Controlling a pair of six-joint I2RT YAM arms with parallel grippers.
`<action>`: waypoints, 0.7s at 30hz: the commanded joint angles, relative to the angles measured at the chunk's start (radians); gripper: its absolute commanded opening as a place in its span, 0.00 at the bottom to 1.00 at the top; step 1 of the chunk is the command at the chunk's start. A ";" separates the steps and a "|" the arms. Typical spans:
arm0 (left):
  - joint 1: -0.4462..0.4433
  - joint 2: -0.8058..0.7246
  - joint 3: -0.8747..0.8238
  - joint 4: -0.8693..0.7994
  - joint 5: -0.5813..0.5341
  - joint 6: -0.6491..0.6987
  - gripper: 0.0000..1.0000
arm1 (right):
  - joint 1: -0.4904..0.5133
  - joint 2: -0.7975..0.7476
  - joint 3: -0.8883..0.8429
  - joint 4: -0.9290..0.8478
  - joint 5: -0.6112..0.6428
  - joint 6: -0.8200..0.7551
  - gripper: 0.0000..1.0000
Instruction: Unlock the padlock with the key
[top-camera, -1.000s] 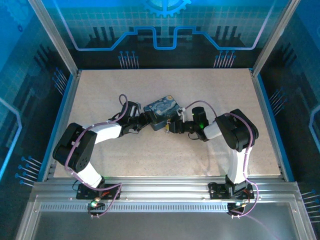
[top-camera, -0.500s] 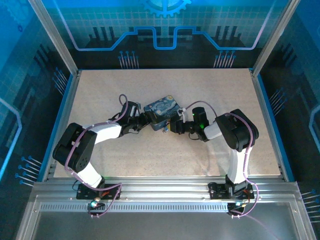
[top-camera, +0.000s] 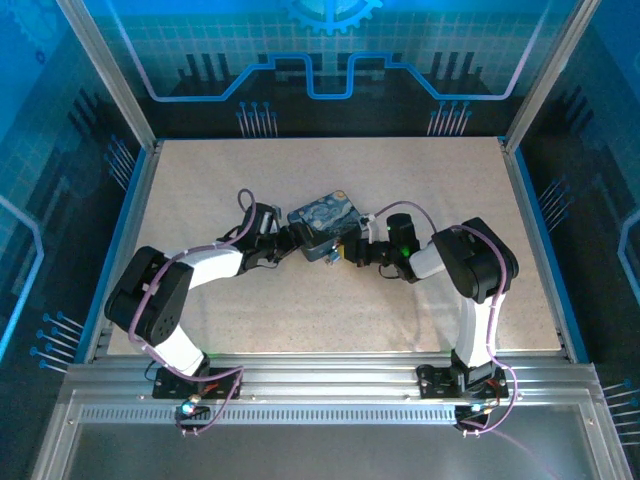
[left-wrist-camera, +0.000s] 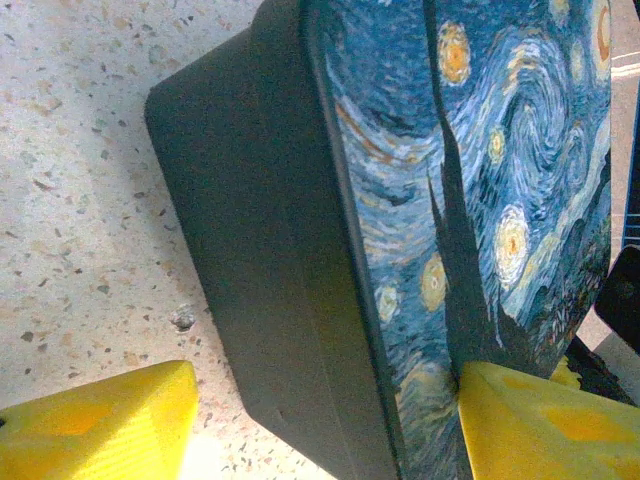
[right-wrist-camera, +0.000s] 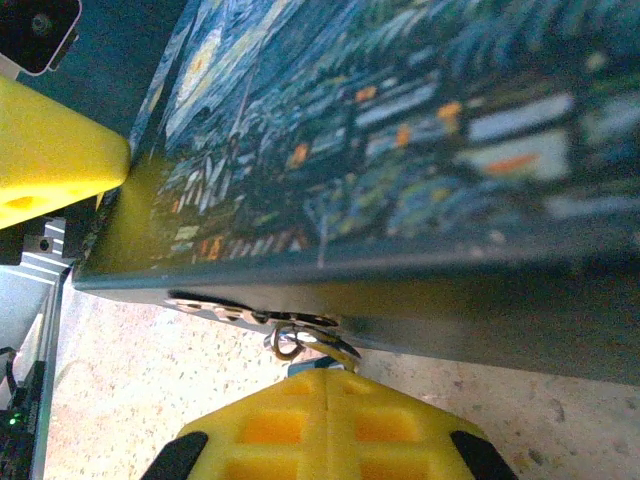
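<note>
The starry-night tin (top-camera: 322, 224) lies at the middle of the bench (top-camera: 200, 180), well away from every edge, with one arm at each end. The left gripper (top-camera: 292, 240) is clamped on the tin's left end: one yellow finger (left-wrist-camera: 540, 420) sits on the painted lid and the other is down beside the dark side wall. The right gripper (right-wrist-camera: 328, 378) is at the tin's near right corner with its two yellow fingers pressed together, their tips just under the front wall. The padlock (right-wrist-camera: 292, 342), a tiny silvery loop and blue body, hangs there from the small clasp (right-wrist-camera: 212, 305) on that wall, almost touching the fingertips. A thin silvery sliver meets the closed tips; I cannot tell whether it is the key or part of the lock
</note>
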 joint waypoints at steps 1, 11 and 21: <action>-0.014 -0.007 -0.036 -0.081 -0.019 0.006 0.70 | -0.015 -0.031 -0.014 0.032 -0.001 0.003 0.00; -0.015 -0.010 -0.037 -0.077 -0.017 0.002 0.70 | -0.024 -0.024 -0.052 0.123 -0.038 -0.004 0.16; -0.015 -0.012 -0.035 -0.081 -0.019 0.002 0.70 | -0.022 0.010 -0.031 0.141 -0.062 -0.005 0.36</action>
